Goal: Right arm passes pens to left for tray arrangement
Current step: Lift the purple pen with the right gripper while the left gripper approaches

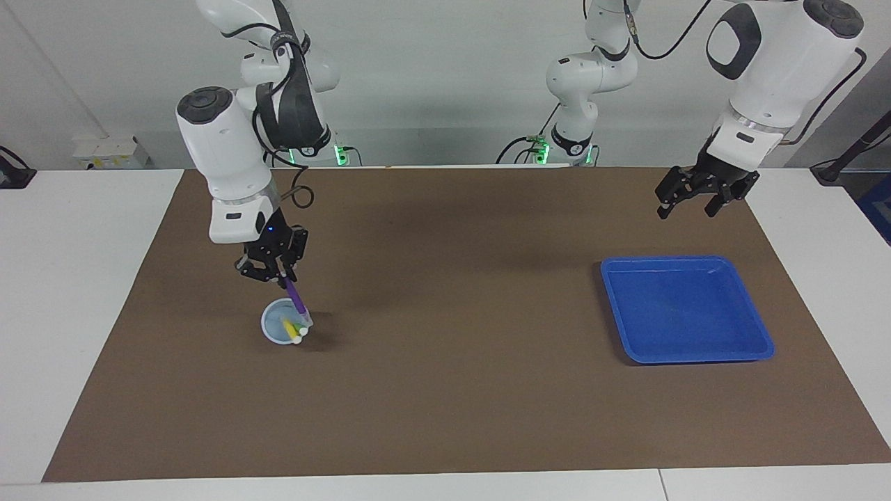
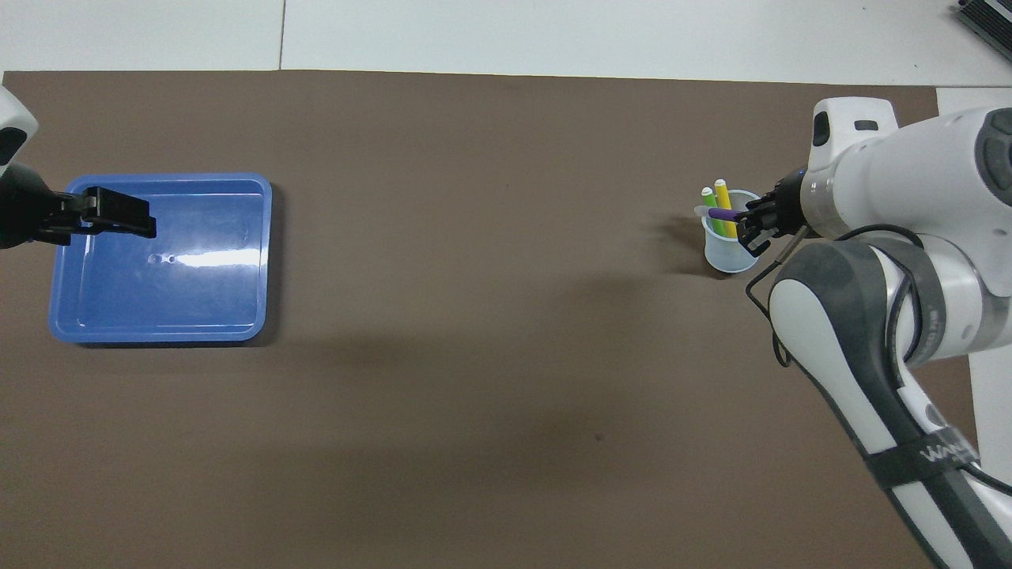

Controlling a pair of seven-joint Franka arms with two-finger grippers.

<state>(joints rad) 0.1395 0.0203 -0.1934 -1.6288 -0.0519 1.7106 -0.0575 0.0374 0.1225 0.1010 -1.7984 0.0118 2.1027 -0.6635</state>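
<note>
My right gripper is shut on the upper end of the purple pen, which hangs slanted with its lower end at the rim of a small translucent cup. In the overhead view, the right gripper holds the purple pen over the cup. The yellow pen and green pen stand in the cup and lean away from the robots. The blue tray lies empty toward the left arm's end. My left gripper waits open in the air above the mat by the tray.
A brown mat covers most of the white table. Both arm bases stand at the robots' edge of it. The right arm's looped black cable hangs at its wrist.
</note>
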